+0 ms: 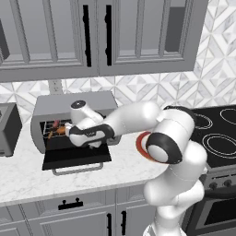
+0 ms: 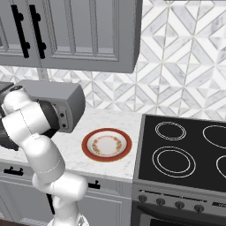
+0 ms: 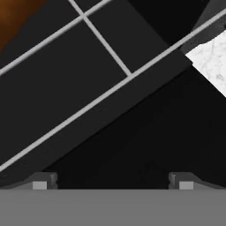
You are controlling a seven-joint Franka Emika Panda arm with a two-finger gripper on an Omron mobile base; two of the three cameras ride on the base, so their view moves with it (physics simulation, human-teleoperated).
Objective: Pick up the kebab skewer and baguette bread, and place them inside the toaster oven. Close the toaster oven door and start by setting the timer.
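Two-finger gripper (image 3: 112, 180), jaws apart and empty, over the lowered black glass door (image 1: 76, 156) of the wide grey toaster oven (image 1: 69, 105); golden-brown baguette (image 1: 59, 131) on its wire rack (image 3: 88, 31).

A white marbled counter (image 1: 27, 177) carries the toaster oven (image 1: 69, 105), door dropped open; a red-rimmed plate (image 2: 106, 145) sits beside it; a dark appliance (image 1: 8, 130), perhaps a toaster, stands at the left edge.

Even, soft rendered light, faint shadows, slightly coarse, blurry close-up edges.

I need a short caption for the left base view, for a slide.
Open gripper over the lowered toaster oven door; food on the rack inside.
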